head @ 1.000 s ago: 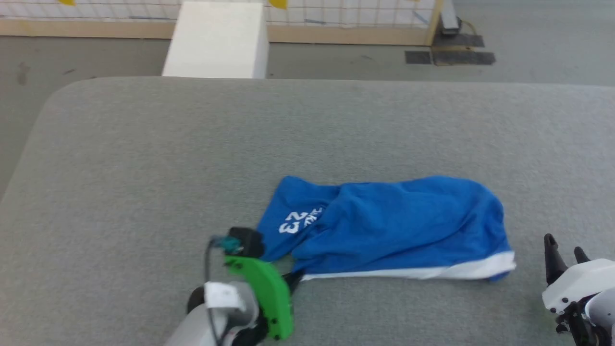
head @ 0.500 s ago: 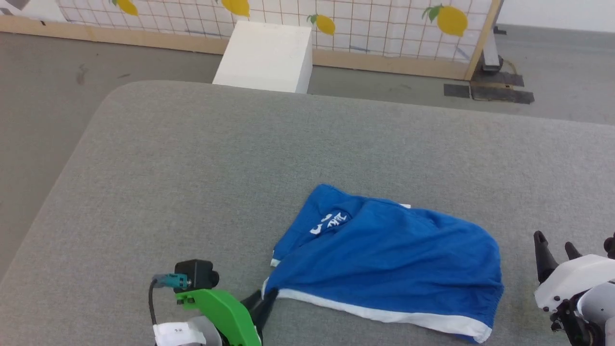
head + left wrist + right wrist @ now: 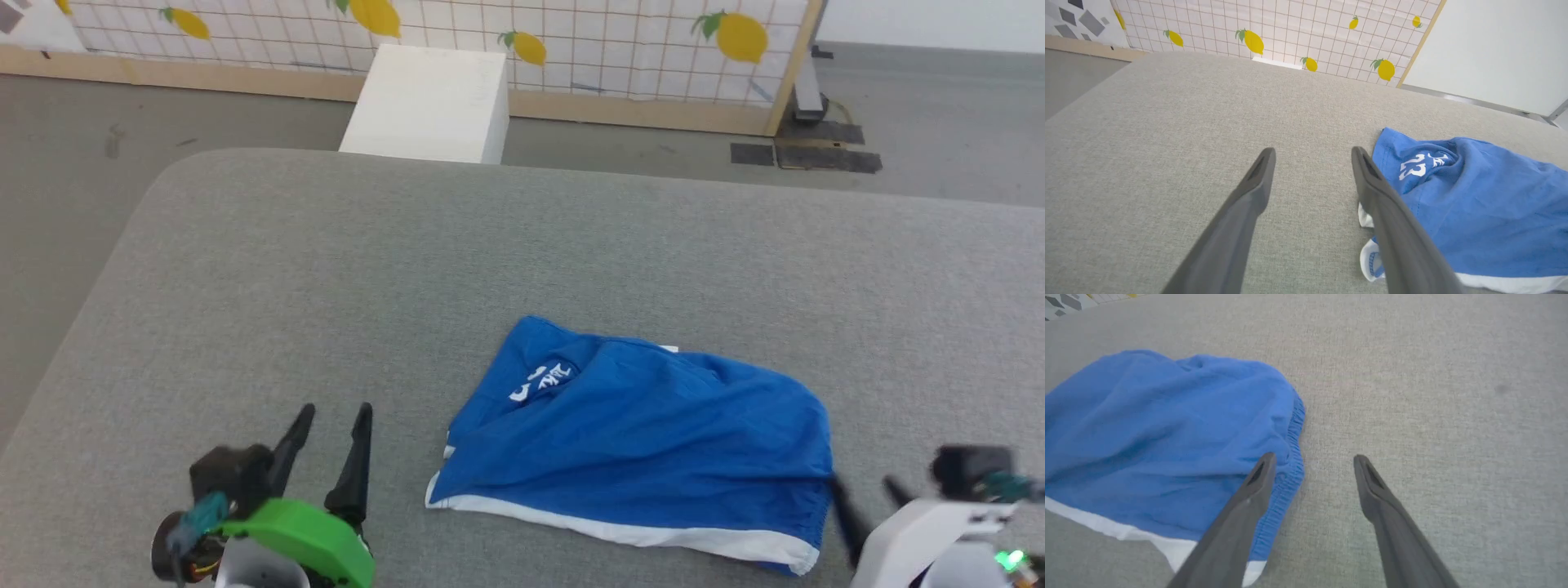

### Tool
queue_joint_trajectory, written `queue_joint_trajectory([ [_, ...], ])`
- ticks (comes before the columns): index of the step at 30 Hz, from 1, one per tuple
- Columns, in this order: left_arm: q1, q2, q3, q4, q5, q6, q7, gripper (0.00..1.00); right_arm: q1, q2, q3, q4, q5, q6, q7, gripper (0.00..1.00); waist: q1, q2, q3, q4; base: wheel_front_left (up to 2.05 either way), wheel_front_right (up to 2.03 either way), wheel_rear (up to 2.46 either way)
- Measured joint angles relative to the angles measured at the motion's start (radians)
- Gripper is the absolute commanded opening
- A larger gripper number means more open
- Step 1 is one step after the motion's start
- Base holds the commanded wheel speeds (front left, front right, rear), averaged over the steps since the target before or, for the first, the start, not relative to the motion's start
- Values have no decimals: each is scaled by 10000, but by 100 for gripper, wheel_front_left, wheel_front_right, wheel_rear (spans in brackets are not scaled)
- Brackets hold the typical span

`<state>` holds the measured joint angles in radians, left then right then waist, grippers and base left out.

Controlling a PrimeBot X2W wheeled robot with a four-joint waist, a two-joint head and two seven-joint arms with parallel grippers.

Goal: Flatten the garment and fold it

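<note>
The garment, bright blue shorts with a white hem band and a white printed logo, lies rumpled on the grey padded table. My left gripper stands open to the left of the shorts' hem corner, holding nothing. In the left wrist view the garment lies just right of my left gripper. My right gripper is open at the garment's right end. In the right wrist view my right gripper is beside the garment, its left finger over the elastic waist edge.
A white box stands on the floor beyond the table's far edge. Behind it runs a grid panel with lemon prints. The table's rounded left corner drops to grey floor.
My left gripper let go of the garment's white hem corner, opened and drew back to the left. The camera view shifted. The right gripper moved in toward the garment's right end.
</note>
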<state>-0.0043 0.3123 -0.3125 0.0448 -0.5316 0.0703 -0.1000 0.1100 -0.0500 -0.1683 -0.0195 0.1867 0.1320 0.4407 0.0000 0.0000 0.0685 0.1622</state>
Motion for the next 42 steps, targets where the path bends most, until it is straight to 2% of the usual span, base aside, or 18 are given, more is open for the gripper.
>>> queue_joint_trajectory([
  [4, 160, -71, 44, 458, 249, -4, -1053, 100, 730, 6, 826, -560, 190, 0, 790, 100, 0, 0, 71, -139, 0, 0, 0],
  [9, 285, -268, 19, 918, 261, -178, -1319, 100, 955, 4, 1185, -585, 261, 0, 986, 100, 0, 0, 205, -231, 0, 0, 0],
  [17, 249, -451, -46, 1271, 261, -418, -1438, 100, 676, 2, 1574, 407, 364, 0, 1037, 100, 0, 0, 272, -30, 0, 0, 0],
  [18, 249, -470, -40, 1292, 261, -433, -1440, 100, 639, -2, 1584, 460, 397, 0, 1060, 33, 0, 0, 284, -9, 0, 0, 0],
  [19, 244, -497, -35, 1312, 261, -445, -1453, 100, 588, -6, 1582, 512, 476, 0, 1058, 13, 0, 0, 300, 10, 0, 0, 0],
  [20, 241, -508, -40, 1335, 261, -472, -1484, 100, 531, -8, 1593, 566, 560, 0, 1060, 0, 0, 0, 317, 25, 0, 0, 0],
  [25, 237, -558, -84, 1388, 92, -631, -1438, 100, 460, -21, 1662, 692, 711, 0, 1076, 0, 0, 0, 295, 51, 0, 0, 0],
  [28, 240, -587, -234, 1221, -155, -817, -970, 100, 460, -13, 1597, 663, 771, 0, 1060, 0, 0, 0, 249, 29, 0, 0, 0],
  [31, 244, -593, -552, 943, -616, -1066, 188, 100, 460, -6, 1499, 556, 777, 0, 1043, 0, 0, 0, 207, 4, 0, 0, 0],
  [33, 248, -497, -903, 813, -874, -1177, 1415, 100, 453, -4, 1438, 458, 777, 0, 1043, 0, 0, 0, 195, -10, 0, 0, 0],
  [36, 244, -274, -1166, 654, -1037, -1095, 2652, 100, 434, -4, 1404, 385, 777, 0, 1049, 0, 0, 0, 201, -15, 0, 0, 0],
  [42, -26, -167, -1312, 660, -1030, -899, 3267, 100, 320, -6, 1396, 336, 779, 0, 1060, 0, 0, 0, 288, -35, 0, 0, 0],
])
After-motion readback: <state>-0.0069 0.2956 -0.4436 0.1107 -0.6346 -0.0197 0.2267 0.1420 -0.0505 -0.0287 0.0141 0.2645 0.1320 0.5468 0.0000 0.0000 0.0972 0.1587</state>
